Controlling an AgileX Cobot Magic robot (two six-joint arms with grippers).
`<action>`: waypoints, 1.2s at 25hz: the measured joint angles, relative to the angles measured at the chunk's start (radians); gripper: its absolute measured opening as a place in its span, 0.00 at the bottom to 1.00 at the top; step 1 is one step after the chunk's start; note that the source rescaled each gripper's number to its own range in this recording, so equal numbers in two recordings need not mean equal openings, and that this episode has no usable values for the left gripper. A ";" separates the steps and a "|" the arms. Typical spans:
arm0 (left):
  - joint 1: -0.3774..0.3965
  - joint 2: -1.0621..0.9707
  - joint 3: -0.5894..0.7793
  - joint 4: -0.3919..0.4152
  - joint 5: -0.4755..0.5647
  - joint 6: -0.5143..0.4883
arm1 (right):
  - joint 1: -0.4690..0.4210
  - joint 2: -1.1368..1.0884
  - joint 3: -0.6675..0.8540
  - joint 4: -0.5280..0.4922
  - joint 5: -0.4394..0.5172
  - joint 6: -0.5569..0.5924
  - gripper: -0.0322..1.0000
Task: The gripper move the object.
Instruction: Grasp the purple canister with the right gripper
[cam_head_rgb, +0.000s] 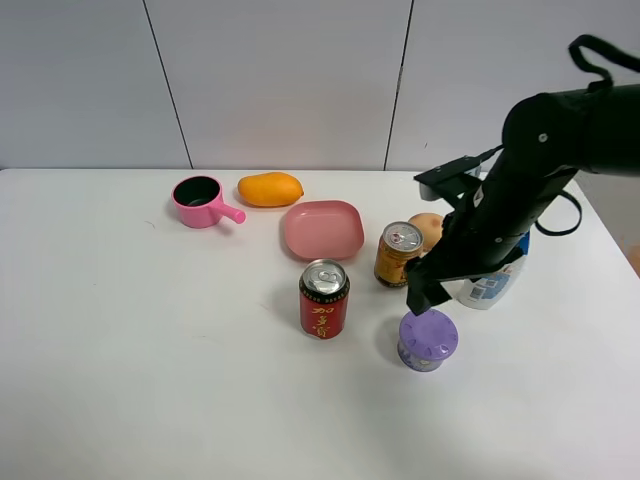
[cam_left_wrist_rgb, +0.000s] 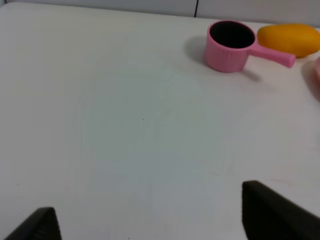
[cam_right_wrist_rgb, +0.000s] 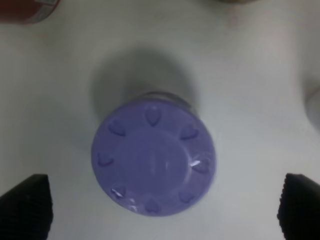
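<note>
The object is a short lilac-purple container (cam_head_rgb: 428, 340) with a flat patterned lid, standing on the white table near the front right. My right gripper (cam_head_rgb: 424, 293), a black claw on the bulky black arm, hovers just above and behind it. In the right wrist view the lid (cam_right_wrist_rgb: 153, 157) lies between the two black fingertips (cam_right_wrist_rgb: 25, 205), which stand wide apart and do not touch it; the right gripper (cam_right_wrist_rgb: 162, 206) is open. My left gripper (cam_left_wrist_rgb: 150, 220) is open and empty over bare table and does not show in the exterior high view.
A red can (cam_head_rgb: 324, 299) and a gold can (cam_head_rgb: 399, 254) stand left of and behind the container. A pink dish (cam_head_rgb: 322, 229), a pink pot (cam_head_rgb: 200, 201) and a mango (cam_head_rgb: 270, 188) sit further back. A white bottle (cam_head_rgb: 490, 287) and a round fruit (cam_head_rgb: 428, 226) are beside the right arm.
</note>
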 joint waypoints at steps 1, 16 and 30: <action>0.000 0.000 0.000 0.000 0.000 0.000 | 0.020 0.020 0.000 -0.001 -0.010 -0.001 0.76; 0.000 0.000 0.000 -0.001 0.001 0.000 | 0.073 0.105 0.000 -0.134 -0.013 0.098 0.76; 0.000 0.000 0.000 -0.001 0.001 0.000 | 0.073 0.172 0.000 -0.096 -0.016 0.098 0.76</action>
